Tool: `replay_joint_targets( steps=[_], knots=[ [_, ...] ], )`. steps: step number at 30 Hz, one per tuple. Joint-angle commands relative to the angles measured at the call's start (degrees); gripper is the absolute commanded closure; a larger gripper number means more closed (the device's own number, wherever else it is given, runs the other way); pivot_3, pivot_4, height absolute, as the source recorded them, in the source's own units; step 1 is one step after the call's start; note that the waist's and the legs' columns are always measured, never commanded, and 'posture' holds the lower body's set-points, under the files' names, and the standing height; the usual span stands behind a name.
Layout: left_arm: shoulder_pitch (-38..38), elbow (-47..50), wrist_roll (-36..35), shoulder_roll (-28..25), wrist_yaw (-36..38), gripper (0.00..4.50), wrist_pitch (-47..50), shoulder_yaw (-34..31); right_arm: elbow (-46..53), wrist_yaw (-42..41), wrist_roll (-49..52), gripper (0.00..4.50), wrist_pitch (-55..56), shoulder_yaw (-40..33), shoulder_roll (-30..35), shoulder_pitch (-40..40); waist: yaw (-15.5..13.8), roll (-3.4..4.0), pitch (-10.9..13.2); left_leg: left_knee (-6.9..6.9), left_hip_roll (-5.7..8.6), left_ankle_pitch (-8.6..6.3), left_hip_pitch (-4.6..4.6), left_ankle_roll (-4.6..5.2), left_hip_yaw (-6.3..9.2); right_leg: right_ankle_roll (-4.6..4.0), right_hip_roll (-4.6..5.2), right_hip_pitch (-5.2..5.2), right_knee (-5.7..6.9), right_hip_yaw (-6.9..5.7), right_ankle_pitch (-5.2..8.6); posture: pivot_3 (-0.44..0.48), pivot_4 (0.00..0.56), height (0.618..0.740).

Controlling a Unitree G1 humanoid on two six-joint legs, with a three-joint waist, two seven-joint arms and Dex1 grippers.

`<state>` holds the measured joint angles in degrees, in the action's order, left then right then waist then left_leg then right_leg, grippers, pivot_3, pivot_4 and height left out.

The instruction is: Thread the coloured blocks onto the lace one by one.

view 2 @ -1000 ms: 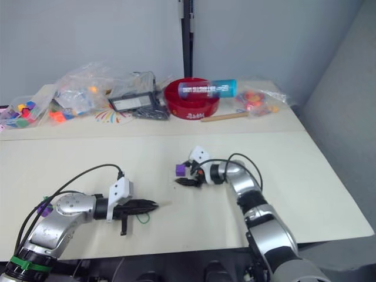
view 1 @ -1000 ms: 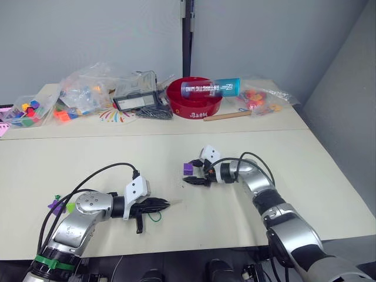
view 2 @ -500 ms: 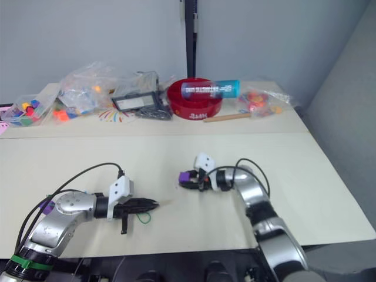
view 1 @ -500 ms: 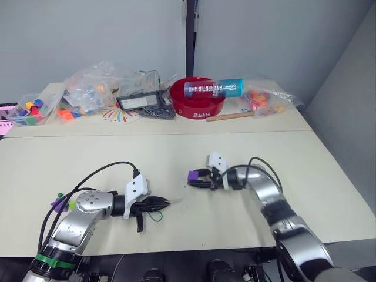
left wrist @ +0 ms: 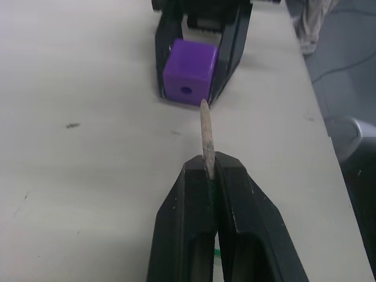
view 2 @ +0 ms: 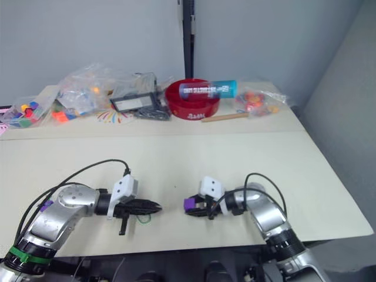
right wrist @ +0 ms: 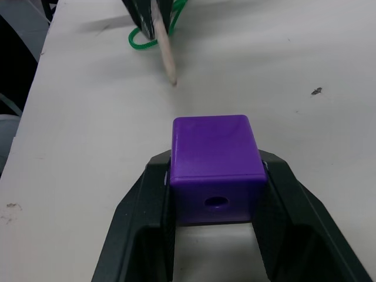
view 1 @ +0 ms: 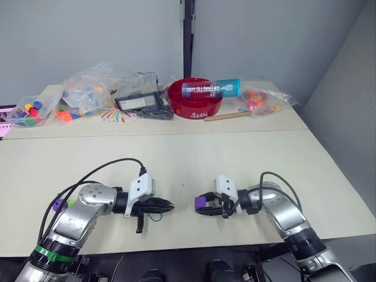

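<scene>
**Needle tip and purple cube lined up for the first threading**

Near the front edge of the table [view 1: 329, 176] the two claws face each other, close but apart. The left claw [left wrist: 208, 176] is clamped shut on the lace [view 1: 154, 216], gripping it just behind the stiff pale needle tip [left wrist: 205, 132], so the tip sticks out straight ahead like a short lance; the green string loops loosely behind the fingers. Holding it that close to the tip keeps the limp string from bending away from its aim.

The right claw [right wrist: 214, 176] is closed on a purple cube [right wrist: 216, 167], its two black fingers pressing the cube's side faces. That leaves the holed faces free, and one hole looks straight toward the needle in the left wrist view. The tip ends just short of the cube, slightly to one side of the hole, not yet entered.

Another purple block [view 1: 57, 205] and a lime green one [view 1: 71, 205] lie beside the left arm. Judging from this, the next move needs a fine sideways correction before pushing in
</scene>
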<state>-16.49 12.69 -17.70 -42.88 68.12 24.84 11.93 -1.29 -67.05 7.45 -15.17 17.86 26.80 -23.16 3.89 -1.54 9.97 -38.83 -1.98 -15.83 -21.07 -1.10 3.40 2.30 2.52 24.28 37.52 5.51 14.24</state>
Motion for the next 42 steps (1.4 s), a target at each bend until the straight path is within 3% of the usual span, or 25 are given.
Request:
replay_joint_targets(
  steps=[1,30,37,42],
  knots=[
    [-2.54,3.42,2.34,-0.16,-2.57,4.5,3.59,1.99,0.9,1.17,-0.87,3.28,1.22,1.53,-0.2,1.33,0.01,0.0,0.0,0.0,0.0,0.0,0.0,0.0,0.0,0.0,0.0,0.0,0.0,0.0,0.0,0.0,0.15,0.74],
    [-8.47,3.57,6.2,6.67,-6.18,4.5,6.21,9.16,3.31,2.66,-0.06,3.28,-0.35,2.62,0.06,1.38,-0.37,-0.01,-0.01,-0.05,0.01,0.0,0.02,0.0,0.0,0.01,-0.01,-0.09,-0.03,0.02,0.0,0.0,0.15,0.74],
    [-8.62,4.31,4.66,9.54,-5.86,4.5,7.43,9.6,3.42,4.53,-0.77,3.28,-0.94,2.52,-0.48,1.99,-1.11,-0.02,-0.01,-0.11,0.02,0.01,0.04,-0.01,0.0,0.02,0.01,-0.14,-0.03,0.02,-0.01,0.0,0.15,0.74],
    [-7.52,5.79,2.68,8.69,-4.21,4.5,8.71,7.95,3.71,5.59,-0.93,3.28,-1.13,2.49,-0.73,2.66,-1.25,-0.02,-0.01,-0.12,0.02,0.03,0.08,-0.04,-0.01,0.02,0.0,-0.15,0.0,0.03,-0.01,0.0,0.15,0.74]
  ],
)
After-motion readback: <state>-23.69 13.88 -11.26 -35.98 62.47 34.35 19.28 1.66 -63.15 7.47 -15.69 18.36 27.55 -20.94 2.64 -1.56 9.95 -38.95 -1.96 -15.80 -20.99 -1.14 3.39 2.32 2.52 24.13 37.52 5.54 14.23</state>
